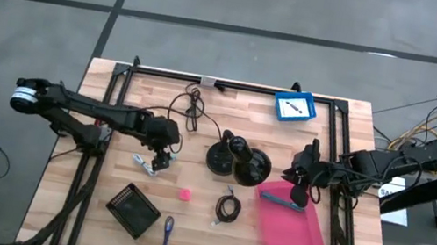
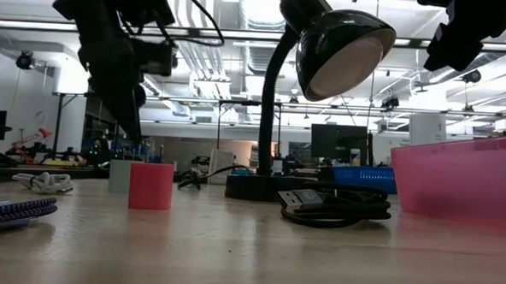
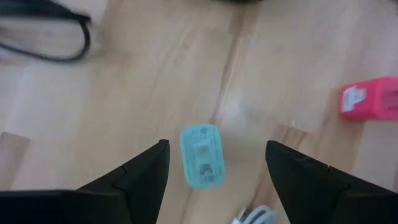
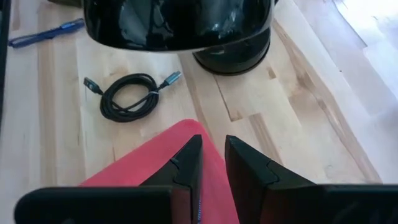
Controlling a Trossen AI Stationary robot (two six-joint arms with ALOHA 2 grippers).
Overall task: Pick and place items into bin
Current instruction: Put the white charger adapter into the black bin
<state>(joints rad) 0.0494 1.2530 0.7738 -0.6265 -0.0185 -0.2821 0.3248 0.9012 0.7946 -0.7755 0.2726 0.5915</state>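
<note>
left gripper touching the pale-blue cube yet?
Apart. Left wrist view: the pale-blue cube lies between the open left gripper fingers, bare wood on both sides.

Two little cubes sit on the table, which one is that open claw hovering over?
The pale-blue cube: it lies on the wood between the open fingers of the left end effector. The pink cube sits off to one side, outside them.

- My left arm reaches in from nine o'clock toward the tabletop's middle; my left gripper (image 1: 160,163) points down with its jaws spread wide.
- My right arm comes in from three o'clock; my right gripper (image 1: 300,190) hangs with its jaws nearly together.
</note>
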